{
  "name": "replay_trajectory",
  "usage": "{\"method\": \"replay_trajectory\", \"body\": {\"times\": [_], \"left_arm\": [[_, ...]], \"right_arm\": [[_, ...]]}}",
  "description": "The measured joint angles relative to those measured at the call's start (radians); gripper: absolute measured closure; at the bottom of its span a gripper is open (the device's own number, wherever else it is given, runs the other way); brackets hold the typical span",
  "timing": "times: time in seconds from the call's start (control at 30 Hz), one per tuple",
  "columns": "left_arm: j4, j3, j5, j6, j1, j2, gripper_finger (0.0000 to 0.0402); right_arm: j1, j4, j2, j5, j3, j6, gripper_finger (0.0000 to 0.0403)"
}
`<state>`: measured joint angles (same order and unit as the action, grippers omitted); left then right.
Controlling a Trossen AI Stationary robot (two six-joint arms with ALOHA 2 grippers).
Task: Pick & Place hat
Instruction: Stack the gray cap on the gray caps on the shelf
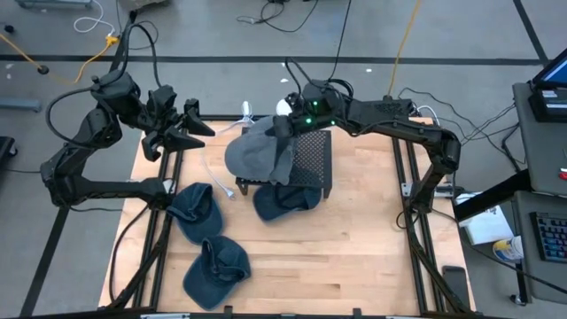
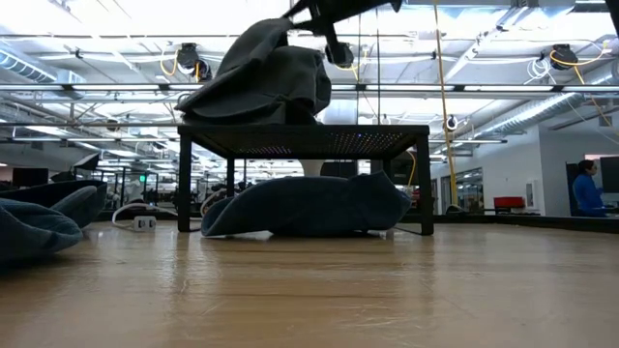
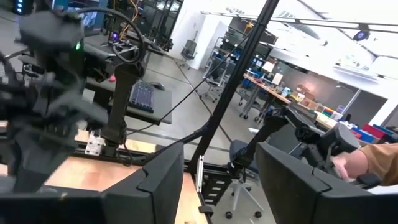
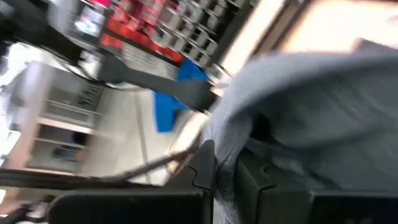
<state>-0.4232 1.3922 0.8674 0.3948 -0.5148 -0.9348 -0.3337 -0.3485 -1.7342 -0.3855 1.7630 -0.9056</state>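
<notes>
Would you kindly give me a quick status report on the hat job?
Right gripper shut on grey hat, over the black stand. Left gripper open, raised at the table's left edge. Blue hat under the stand.

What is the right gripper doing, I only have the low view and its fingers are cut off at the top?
Observer: The right gripper is shut on the grey hat, pinching its fabric above the black rack.
Operator: Where is the left arm?
Observer: The left gripper is open, raised off the left rear corner of the table, holding nothing.
Operator: How many hats lie off the rack?
Observer: Three blue hats: one under the rack, two at front left.
</notes>
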Motion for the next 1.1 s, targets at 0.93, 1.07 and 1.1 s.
{"method": "replay_trajectory", "body": {"times": [0.93,1.07,1.1], "left_arm": [[-0.032,0.0,-0.005,-0.047,0.0,-0.008,0.0198],[-0.063,0.0,-0.01,-0.063,0.0,-0.008,0.0204],[-0.07,0.0,-0.018,-0.065,0.0,-0.008,0.0207]], "right_arm": [[0.041,-0.258,-0.004,0.341,-0.043,-0.041,0.0386],[0.048,-0.214,-0.006,0.344,-0.12,-0.076,0.0382],[0.05,-0.194,-0.006,0.355,-0.14,-0.078,0.0383]]}}
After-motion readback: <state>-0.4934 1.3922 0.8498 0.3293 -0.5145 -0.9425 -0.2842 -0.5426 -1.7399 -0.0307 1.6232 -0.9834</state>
